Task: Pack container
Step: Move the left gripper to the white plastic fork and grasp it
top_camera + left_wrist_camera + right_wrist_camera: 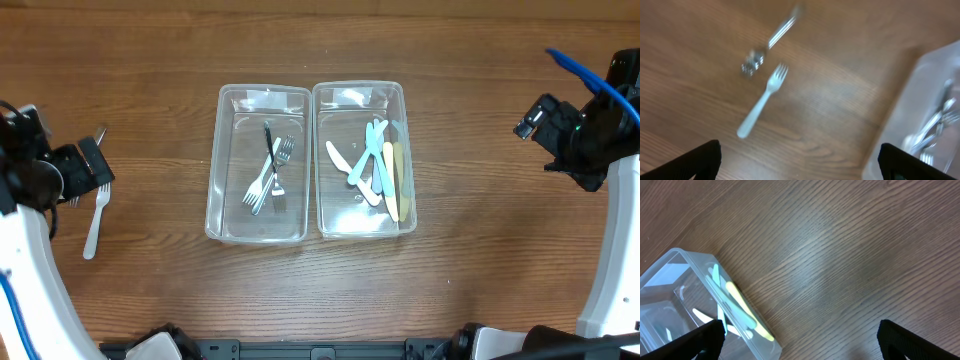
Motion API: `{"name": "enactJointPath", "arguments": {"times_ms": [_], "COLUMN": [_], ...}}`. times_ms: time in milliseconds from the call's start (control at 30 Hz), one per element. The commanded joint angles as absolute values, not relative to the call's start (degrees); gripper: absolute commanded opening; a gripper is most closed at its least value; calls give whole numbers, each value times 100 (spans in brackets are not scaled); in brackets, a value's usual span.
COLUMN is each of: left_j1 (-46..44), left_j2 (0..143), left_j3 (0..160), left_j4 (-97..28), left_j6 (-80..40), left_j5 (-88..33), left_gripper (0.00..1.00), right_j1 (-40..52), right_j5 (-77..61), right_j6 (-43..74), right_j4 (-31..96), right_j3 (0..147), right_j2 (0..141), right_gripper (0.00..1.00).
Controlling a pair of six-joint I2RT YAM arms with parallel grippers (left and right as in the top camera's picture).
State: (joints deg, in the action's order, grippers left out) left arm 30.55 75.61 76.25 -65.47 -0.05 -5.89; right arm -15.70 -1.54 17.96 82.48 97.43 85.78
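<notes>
Two clear plastic containers stand side by side mid-table. The left container [226, 140] holds several metal and white plastic forks [272, 172]. The right container [405, 150] holds several plastic knives [378, 165] in blue, white and yellow. A white plastic fork [96, 220] and a metal fork [100, 133] lie loose at the far left; both show in the left wrist view, the white fork [761, 102] below the metal fork [771, 42]. My left gripper [797, 162] is open and empty above the table at the loose forks. My right gripper [800, 340] is open and empty, right of the right container [700, 280].
The wooden table [480, 280] stretches around both containers. My left arm's white base sits at the front left edge, my right arm at the far right with a blue cable [580, 70].
</notes>
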Motion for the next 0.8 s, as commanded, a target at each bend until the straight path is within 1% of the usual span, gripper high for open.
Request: {"name": "enactJointPath", "arguments": {"times_ms": [0,200,333,433,767], "left_j1": [3286,3288,3286,3286,3284], "left_j2": [8291,9609,10130,10416,10473], "left_j3": [7157,7135,7135,7129,6386], "left_j4": [-5905,-5581,-5384,-5260,-4458], "left_j6": [471,473,475,419,438], "left_j5": [-945,-862,-832,-558,-381], "left_gripper": [100,100,99,98,100], "right_j1": [-1544,-1544,-1544,-1544,-1544], "right_j5": [-165,-163,-165,-163,-165], "right_j6": [1758,1756,1756,1756,1756], "right_j4": [8219,8219,8195,8195,8156], "right_j3": [9749,9749,9749,9749,9749], "right_j2": [8567,8567,8567,8567,8567], "right_gripper": [100,100,100,100,100]}}
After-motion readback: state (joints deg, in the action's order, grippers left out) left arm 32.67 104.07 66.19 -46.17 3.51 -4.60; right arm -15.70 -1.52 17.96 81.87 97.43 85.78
